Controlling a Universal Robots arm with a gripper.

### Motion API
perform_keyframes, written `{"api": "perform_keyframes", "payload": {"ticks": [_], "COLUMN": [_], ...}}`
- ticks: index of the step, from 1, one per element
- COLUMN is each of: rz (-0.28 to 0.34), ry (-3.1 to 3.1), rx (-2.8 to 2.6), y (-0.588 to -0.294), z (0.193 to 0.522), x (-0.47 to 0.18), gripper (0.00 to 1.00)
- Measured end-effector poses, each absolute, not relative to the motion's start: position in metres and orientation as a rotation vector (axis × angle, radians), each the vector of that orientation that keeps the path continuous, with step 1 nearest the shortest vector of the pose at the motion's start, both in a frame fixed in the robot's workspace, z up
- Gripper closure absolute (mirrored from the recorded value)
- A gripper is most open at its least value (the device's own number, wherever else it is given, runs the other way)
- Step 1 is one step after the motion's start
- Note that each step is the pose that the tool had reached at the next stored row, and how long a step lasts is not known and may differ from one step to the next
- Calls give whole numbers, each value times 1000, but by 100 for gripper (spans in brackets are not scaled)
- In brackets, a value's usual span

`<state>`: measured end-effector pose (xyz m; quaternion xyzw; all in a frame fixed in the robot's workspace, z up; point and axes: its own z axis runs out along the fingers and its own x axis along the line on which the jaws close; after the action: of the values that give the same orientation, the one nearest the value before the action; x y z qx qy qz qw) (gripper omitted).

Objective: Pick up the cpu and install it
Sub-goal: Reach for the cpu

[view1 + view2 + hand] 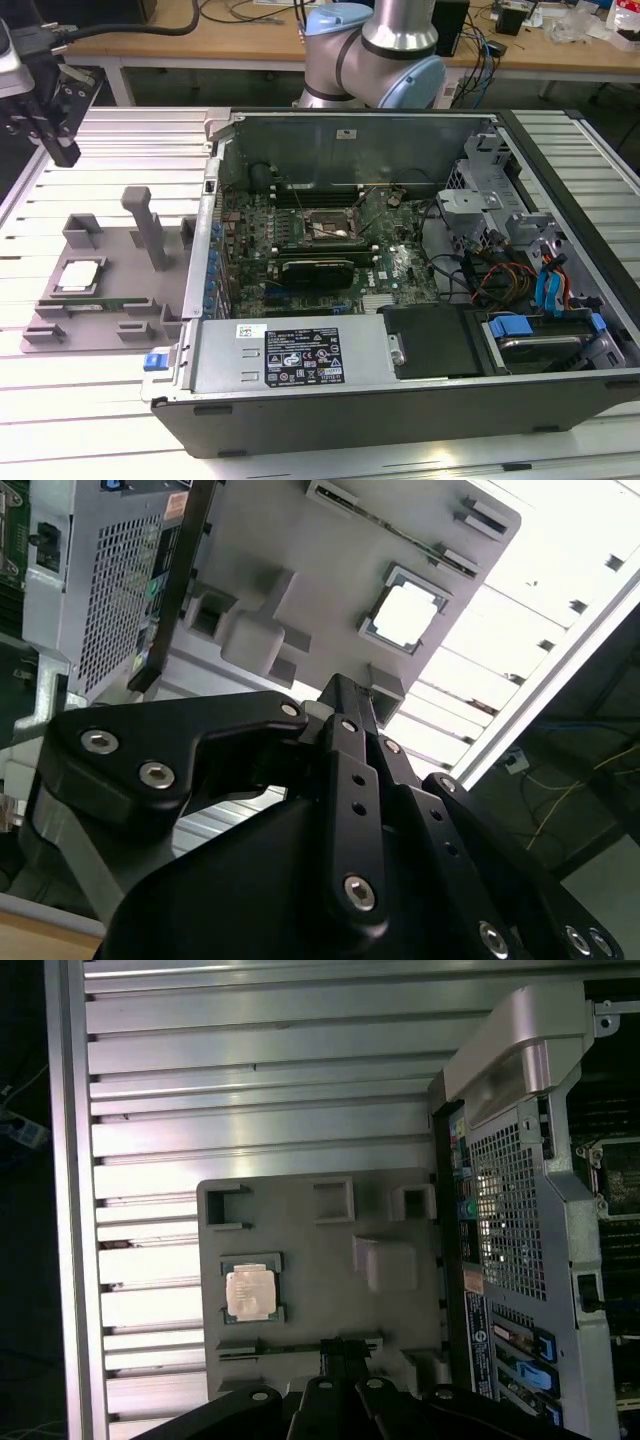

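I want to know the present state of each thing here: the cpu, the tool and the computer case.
cpu: lying flat in a recess of the grey tray, not gripped.
tool: shut, holding nothing, apart from the cpu.
computer case: open, its inside exposed.

Shiny square cpu point(80, 277) lies flat on grey tray point(115, 257).

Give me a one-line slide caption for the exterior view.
Chip sits in the grey tray beside the open computer case, pincer apart from it.
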<state>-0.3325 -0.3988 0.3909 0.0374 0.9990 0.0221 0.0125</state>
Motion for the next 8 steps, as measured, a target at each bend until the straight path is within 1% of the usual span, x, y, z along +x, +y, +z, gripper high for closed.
{"api": "perform_keyframes", "payload": {"ticks": [8], "rz": [69], "ry": [3114], "rx": [117], "y": [-399], "z": [390], "x": [-348], "gripper": [89]}}
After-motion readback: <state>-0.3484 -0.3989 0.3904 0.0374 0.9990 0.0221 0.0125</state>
